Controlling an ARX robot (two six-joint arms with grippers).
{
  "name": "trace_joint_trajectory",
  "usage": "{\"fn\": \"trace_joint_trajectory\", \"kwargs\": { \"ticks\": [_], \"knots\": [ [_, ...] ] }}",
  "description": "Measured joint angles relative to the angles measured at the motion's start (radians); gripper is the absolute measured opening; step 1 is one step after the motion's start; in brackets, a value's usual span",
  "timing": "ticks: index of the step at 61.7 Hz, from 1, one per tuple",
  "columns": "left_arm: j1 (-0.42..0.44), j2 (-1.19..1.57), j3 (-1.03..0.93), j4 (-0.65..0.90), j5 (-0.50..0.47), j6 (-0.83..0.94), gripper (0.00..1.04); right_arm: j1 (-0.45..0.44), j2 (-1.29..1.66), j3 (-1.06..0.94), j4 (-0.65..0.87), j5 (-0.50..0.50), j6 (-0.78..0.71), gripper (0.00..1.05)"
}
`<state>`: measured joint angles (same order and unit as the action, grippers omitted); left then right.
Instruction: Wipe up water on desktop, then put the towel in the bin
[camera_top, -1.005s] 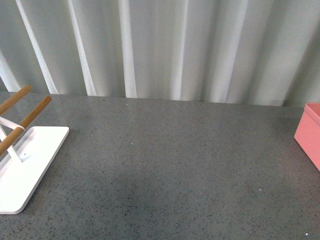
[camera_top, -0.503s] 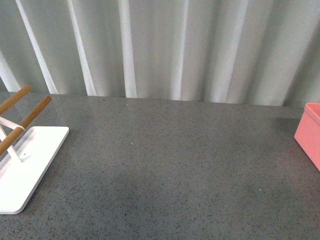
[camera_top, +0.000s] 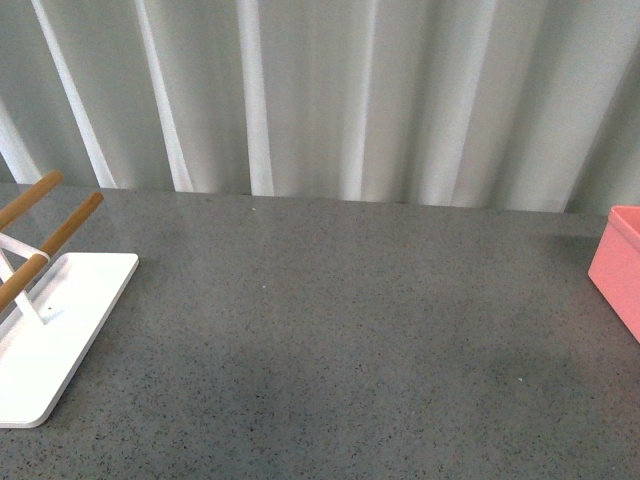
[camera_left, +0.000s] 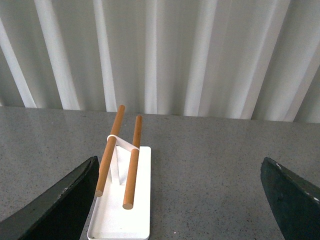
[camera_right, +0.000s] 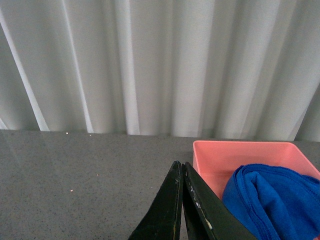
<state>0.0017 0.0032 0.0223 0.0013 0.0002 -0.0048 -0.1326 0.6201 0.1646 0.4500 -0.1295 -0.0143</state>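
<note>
The dark grey speckled desktop (camera_top: 340, 320) fills the front view; neither arm shows there. The salmon-pink bin (camera_top: 618, 275) sits at its right edge. In the right wrist view the bin (camera_right: 220, 155) holds the bright blue towel (camera_right: 270, 200), bunched inside it. My right gripper (camera_right: 181, 167) is shut and empty, its tips beside the bin's near wall. In the left wrist view my left gripper (camera_left: 185, 200) is open and empty above the desktop (camera_left: 210, 170); one finger (camera_left: 65, 200) shows near the rack.
A white flat rack base (camera_top: 45, 330) with wooden rods (camera_top: 70, 225) stands at the desktop's left edge, also in the left wrist view (camera_left: 122, 205). A pale pleated curtain (camera_top: 320, 95) hangs behind the desktop.
</note>
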Motion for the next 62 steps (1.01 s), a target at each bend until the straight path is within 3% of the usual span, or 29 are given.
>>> {"fn": "trace_joint_trajectory", "kwargs": {
  "ticks": [7, 11, 17, 62],
  "knots": [
    [0.000, 0.000, 0.000, 0.000, 0.000, 0.000, 0.98, 0.027, -0.055, -0.036, -0.016, 0.026, 0.001, 0.03],
    [0.000, 0.000, 0.000, 0.000, 0.000, 0.000, 0.98, 0.089, -0.092, -0.058, -0.035, 0.115, 0.001, 0.03],
    [0.000, 0.000, 0.000, 0.000, 0.000, 0.000, 0.98, 0.127, -0.134, -0.079, -0.055, 0.119, 0.001, 0.03],
    [0.000, 0.000, 0.000, 0.000, 0.000, 0.000, 0.98, 0.129, -0.402, -0.142, -0.229, 0.126, 0.002, 0.03]
  ]
}}
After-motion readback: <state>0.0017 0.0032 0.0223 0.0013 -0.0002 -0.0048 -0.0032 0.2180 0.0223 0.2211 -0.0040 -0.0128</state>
